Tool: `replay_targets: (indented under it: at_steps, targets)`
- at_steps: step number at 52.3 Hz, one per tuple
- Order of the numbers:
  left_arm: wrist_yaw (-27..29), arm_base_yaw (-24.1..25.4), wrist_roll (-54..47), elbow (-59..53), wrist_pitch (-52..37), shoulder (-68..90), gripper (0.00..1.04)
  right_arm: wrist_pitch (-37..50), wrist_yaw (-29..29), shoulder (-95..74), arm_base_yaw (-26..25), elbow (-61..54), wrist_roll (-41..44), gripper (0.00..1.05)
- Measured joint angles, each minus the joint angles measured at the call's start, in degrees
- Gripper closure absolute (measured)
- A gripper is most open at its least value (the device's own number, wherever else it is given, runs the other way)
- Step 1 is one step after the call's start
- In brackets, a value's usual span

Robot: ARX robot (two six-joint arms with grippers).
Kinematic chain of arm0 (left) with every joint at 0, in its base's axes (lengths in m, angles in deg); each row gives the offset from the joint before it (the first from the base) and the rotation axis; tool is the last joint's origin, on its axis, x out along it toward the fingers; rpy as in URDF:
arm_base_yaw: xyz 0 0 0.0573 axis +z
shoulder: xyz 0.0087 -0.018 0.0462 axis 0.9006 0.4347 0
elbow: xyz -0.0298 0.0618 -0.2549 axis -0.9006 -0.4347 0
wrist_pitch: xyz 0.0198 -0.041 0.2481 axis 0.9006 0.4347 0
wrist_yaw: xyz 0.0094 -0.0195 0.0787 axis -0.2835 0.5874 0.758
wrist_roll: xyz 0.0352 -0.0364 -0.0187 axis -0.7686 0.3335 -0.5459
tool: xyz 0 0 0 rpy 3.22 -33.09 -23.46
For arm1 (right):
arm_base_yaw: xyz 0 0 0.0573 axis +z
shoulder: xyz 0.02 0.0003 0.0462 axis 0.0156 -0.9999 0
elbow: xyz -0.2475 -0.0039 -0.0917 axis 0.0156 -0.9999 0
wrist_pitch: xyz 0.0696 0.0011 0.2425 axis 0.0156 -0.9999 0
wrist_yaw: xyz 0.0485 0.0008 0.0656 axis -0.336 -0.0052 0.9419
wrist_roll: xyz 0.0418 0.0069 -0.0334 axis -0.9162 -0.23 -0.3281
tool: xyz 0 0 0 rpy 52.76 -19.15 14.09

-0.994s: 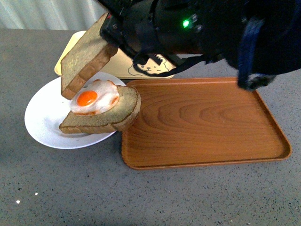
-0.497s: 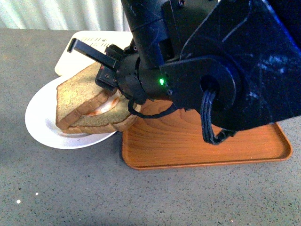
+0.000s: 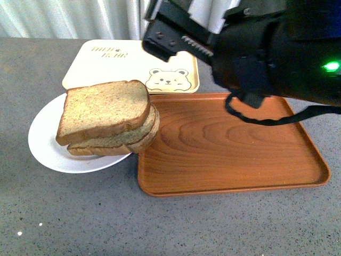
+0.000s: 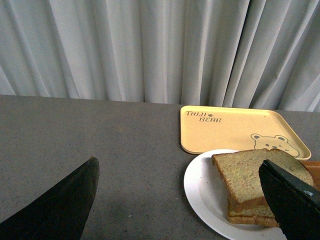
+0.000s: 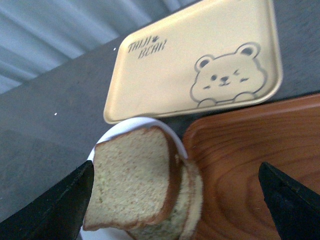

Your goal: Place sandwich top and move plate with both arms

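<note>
The sandwich top [image 3: 104,109] lies flat on the lower slice [image 3: 136,140] on the white plate [image 3: 45,138]; the egg is hidden beneath it. My right gripper [image 3: 162,40] is open and empty, raised above and behind the sandwich, over the yellow tray. In the right wrist view its fingers [image 5: 70,200] stand wide apart above the sandwich top [image 5: 132,185] and the plate [image 5: 125,127]. My left gripper [image 4: 178,165] is open and empty, low over the table left of the plate [image 4: 200,185]; one finger [image 4: 295,200] partly covers the sandwich top [image 4: 250,172]. It is out of the front view.
A brown wood-grain tray [image 3: 229,144] lies right of the plate; the plate's rim and the sandwich overlap its left edge. A yellow bear tray [image 3: 133,66] lies behind the plate. A grey curtain [image 4: 150,50] hangs at the back of the table.
My right gripper let go of the top slice, which now lies flat on the egg slice. The gripper has risen and drawn back toward the yellow tray.
</note>
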Motion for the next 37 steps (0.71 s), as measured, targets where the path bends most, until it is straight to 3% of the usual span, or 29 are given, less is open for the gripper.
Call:
replay_targets:
  at_steps: [4,7,10,17,32,34,37]
  targets:
    - [0.0,0.0,0.0,0.0,0.0,0.0,0.09,1.4,-4.7,4.9,-1.8,-4.5,5.6,0.11]
    - [-0.1,0.0,0.0,0.0,0.0,0.0,0.09,13.3,-14.6,7.8,-3.2,-10.1,13.9,0.21]
    - [0.0,0.0,0.0,0.0,0.0,0.0,0.09,21.8,-17.4,12.4,-5.6,-16.5,23.7,0.31]
    - [0.0,0.0,0.0,0.0,0.0,0.0,0.09,25.5,-15.4,21.7,-10.6,-24.7,33.3,0.52]
    - [0.0,0.0,0.0,0.0,0.0,0.0,0.09,22.4,-7.6,33.5,-17.9,-35.1,37.4,0.98]
    - [0.0,0.0,0.0,0.0,0.0,0.0,0.09,21.8,-6.8,35.0,-18.6,-35.8,37.5,1.03]
    - [0.0,0.0,0.0,0.0,0.0,0.0,0.09,20.7,-5.6,37.3,-19.7,-36.9,37.9,1.03]
